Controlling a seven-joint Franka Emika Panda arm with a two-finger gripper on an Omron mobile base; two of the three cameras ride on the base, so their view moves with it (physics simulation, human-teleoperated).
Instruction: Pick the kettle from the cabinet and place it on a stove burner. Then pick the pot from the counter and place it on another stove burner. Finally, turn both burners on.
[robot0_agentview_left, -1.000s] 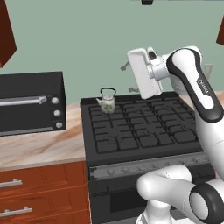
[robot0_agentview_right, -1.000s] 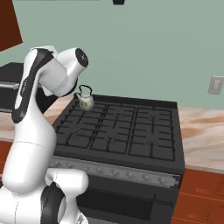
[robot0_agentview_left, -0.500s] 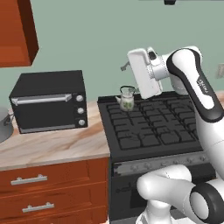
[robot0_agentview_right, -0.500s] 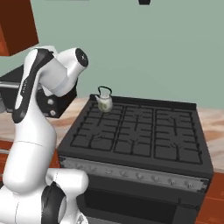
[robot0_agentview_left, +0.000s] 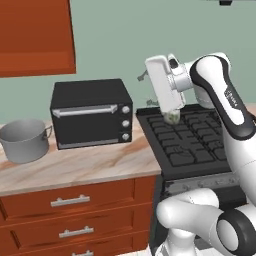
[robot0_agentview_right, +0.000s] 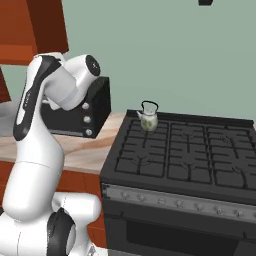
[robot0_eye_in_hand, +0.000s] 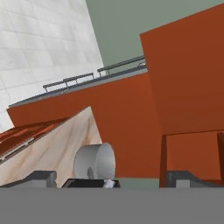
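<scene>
The kettle (robot0_agentview_right: 148, 118) stands upright on the back left burner of the black stove (robot0_agentview_right: 186, 154). In the left base view the kettle (robot0_agentview_left: 173, 116) peeks out below my white hand (robot0_agentview_left: 163, 91), which hangs above the stove's left edge. The grey pot (robot0_agentview_left: 23, 140) sits on the counter (robot0_agentview_left: 95, 167) at the far left, beyond the toaster oven. My gripper (robot0_eye_in_hand: 112, 180) is open with nothing between its fingertips (robot0_eye_in_hand: 42, 176), and the pot (robot0_eye_in_hand: 94, 161) lies ahead of it in the rolled hand view. The cabinet (robot0_agentview_left: 35, 37) hangs above the counter.
A black toaster oven (robot0_agentview_left: 91, 113) stands on the counter between the pot and the stove (robot0_agentview_left: 197, 142). Wooden drawers (robot0_agentview_left: 75, 202) run under the counter. A grey knob strip (robot0_agentview_right: 175, 202) lines the stove's front. A green wall rises behind.
The base has driven left, so the whole scene has slid right and the pot and cabinet have come into view. The kettle stays on its burner and the gripper stays open.
</scene>
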